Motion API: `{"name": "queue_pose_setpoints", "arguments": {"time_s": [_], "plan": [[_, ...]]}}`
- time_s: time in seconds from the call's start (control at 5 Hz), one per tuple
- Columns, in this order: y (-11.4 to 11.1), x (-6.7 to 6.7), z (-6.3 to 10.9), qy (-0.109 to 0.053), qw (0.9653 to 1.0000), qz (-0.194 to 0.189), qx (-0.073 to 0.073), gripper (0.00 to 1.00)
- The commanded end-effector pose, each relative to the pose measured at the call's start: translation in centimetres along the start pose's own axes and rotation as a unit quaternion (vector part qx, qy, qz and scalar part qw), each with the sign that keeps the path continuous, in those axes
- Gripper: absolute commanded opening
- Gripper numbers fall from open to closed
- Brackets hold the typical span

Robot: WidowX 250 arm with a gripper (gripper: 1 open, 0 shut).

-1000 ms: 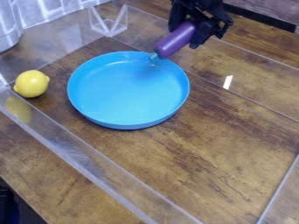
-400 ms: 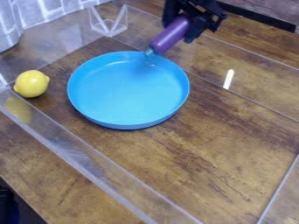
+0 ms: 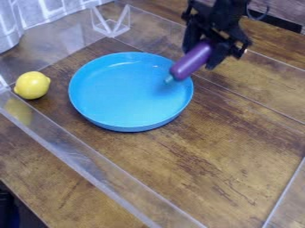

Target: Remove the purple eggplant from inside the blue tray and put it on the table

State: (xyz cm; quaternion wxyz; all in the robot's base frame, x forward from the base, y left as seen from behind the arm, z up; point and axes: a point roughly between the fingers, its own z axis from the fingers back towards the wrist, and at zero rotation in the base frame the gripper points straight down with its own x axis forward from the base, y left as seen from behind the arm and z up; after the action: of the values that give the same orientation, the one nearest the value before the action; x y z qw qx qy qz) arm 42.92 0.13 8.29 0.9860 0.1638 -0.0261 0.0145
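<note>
- Camera view, gripper: black, at upper right, pointing steeply downward, fingers clamped on the upper end of the purple eggplant.
- Purple eggplant: held off the surface, tilted, teal stem tip lowest and pointing down-left; stem tip just inside the right rim of the blue tray, body angled up and to the right above the table.
- Contact between stem tip and tray: cannot tell.
- Blue tray: round, shallow, flat on the table left of centre, interior bare.
- Yellow lemon: on the table at the left edge, just beside the tray, apart from it.
- Table: dark wood planks under a glossy clear covering.
- Clear plastic stand: at the top, behind the tray, well apart from the gripper.
</note>
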Motion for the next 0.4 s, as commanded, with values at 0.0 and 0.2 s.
{"name": "queue_pose_setpoints", "arguments": {"time_s": [0.0, 0.2], "plan": [[-0.4, -0.4, 3.6, -0.039, 0.9991, 0.009, -0.010, 0.00], [-1.7, -0.6, 3.1, -0.039, 0.9990, 0.003, -0.021, 0.00]]}}
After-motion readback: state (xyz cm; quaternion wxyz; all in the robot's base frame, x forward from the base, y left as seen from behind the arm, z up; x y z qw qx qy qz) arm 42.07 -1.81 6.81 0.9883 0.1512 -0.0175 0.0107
